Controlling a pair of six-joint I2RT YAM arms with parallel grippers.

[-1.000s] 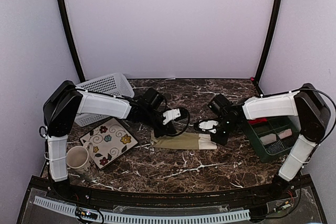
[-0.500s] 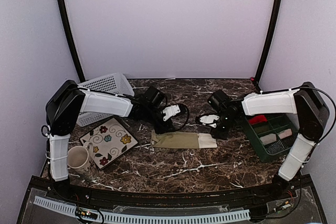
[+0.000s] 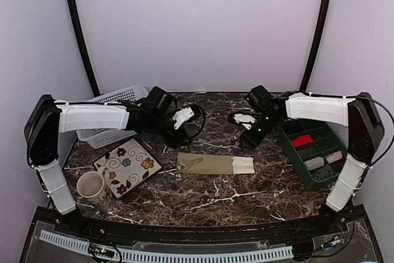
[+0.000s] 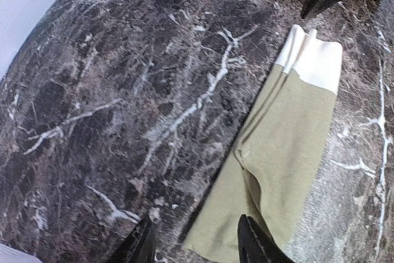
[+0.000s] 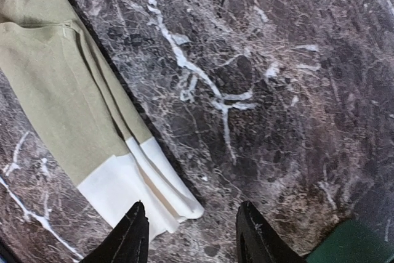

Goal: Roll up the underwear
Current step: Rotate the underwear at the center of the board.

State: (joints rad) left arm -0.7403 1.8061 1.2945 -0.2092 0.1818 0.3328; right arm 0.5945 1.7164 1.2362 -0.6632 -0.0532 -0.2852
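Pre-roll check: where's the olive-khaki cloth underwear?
Top view: the olive-khaki cloth underwear lies flat on the marble table, between the square floral plate at left and the green plastic tray at right.

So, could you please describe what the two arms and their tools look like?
The left arm and right arm match: white shell segments, black joints and motors, and thin black cables looping at the wrists. The left tool and right tool each have a mostly black body with a small white bracket and two dark, tapered fingers.
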